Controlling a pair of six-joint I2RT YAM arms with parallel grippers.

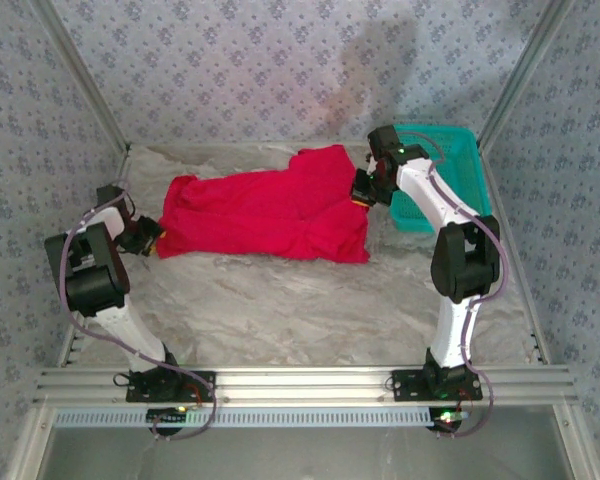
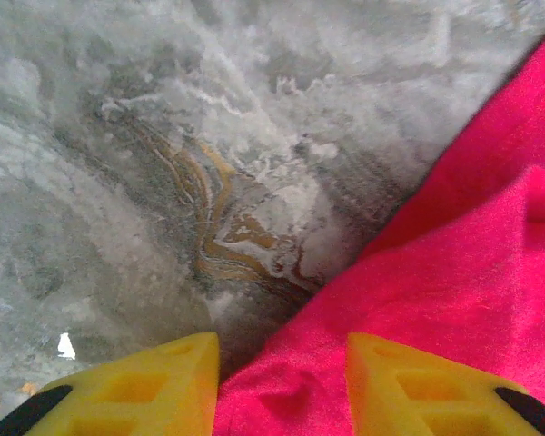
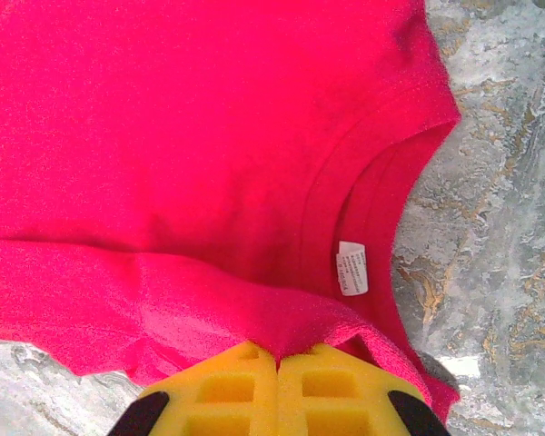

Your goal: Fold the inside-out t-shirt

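Yellow fingers (image 3: 227, 391) of my right gripper (image 3: 277, 363) are pressed together, pinching a ridge of the t-shirt (image 1: 270, 215) beside its collar. My left gripper (image 2: 282, 386) stands spread, straddling the cloth's edge. From above, the shirt lies rumpled at upper middle, and I judge no clean fold is made, so nearly all is left. The right wrist view gives the white neck tag (image 3: 351, 268), too small to make out from above, where the whole outline shows.
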